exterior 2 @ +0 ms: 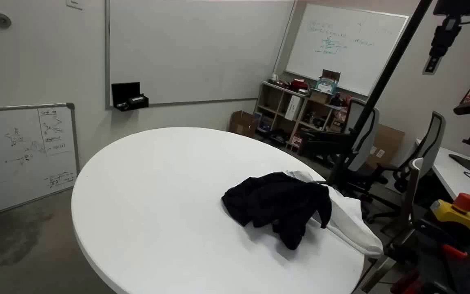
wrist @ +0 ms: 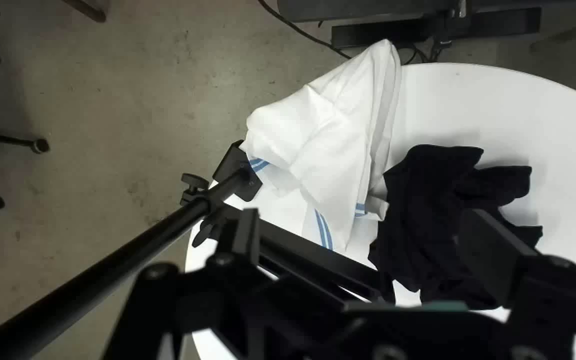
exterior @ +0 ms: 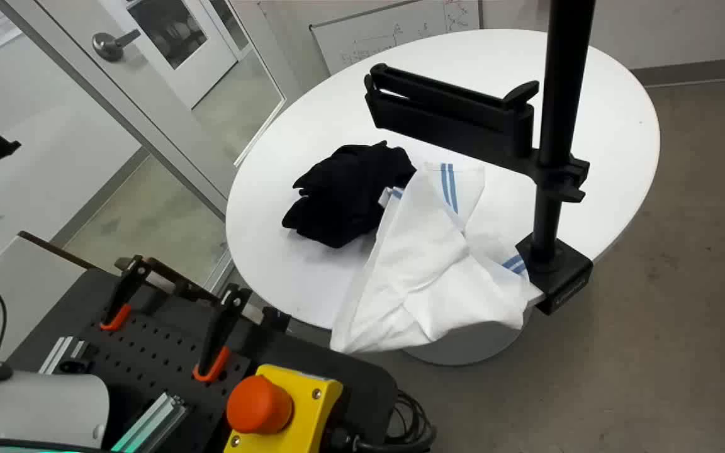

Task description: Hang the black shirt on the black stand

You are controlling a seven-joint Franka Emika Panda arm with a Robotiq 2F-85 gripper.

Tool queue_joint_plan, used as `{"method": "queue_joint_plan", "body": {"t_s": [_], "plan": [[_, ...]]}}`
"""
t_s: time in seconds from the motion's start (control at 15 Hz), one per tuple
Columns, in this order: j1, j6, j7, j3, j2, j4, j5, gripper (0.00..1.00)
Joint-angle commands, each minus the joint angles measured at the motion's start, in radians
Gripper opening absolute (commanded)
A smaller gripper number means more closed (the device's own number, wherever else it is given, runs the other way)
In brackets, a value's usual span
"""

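The black shirt point(exterior: 350, 195) lies crumpled on the round white table point(exterior: 299, 280); it also shows in an exterior view point(exterior 2: 278, 200) and in the wrist view point(wrist: 423, 215). The black stand point(exterior: 561, 94) is clamped at the table's edge, its pole upright with a horizontal arm point(exterior: 450, 119) reaching over the table. The pole also shows in an exterior view point(exterior 2: 382, 85) and in the wrist view point(wrist: 153, 245). My gripper point(wrist: 368, 245) is open and empty, well above the table. It shows at the upper right of an exterior view point(exterior 2: 431, 67).
A white towel with blue stripes point(exterior: 432, 277) lies beside the shirt, touching it, and hangs over the table edge by the stand's clamp. A yellow box with a red button point(exterior: 258, 402) sits on the dark robot bench. Chairs and a shelf point(exterior 2: 284, 110) stand behind.
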Motion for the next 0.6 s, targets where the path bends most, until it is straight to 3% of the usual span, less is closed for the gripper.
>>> {"method": "queue_joint_plan", "body": {"t_s": [0.0,0.2,0.53], "plan": [[0.009,-0.003,0.003,-0.008,-0.001,0.002,-0.003,1.0],[0.051,0.012,-0.075,-0.017,0.036,-0.009,0.033,1.0],[0.106,0.152,-0.098,-0.008,0.153,-0.04,0.061,1.0]]}}
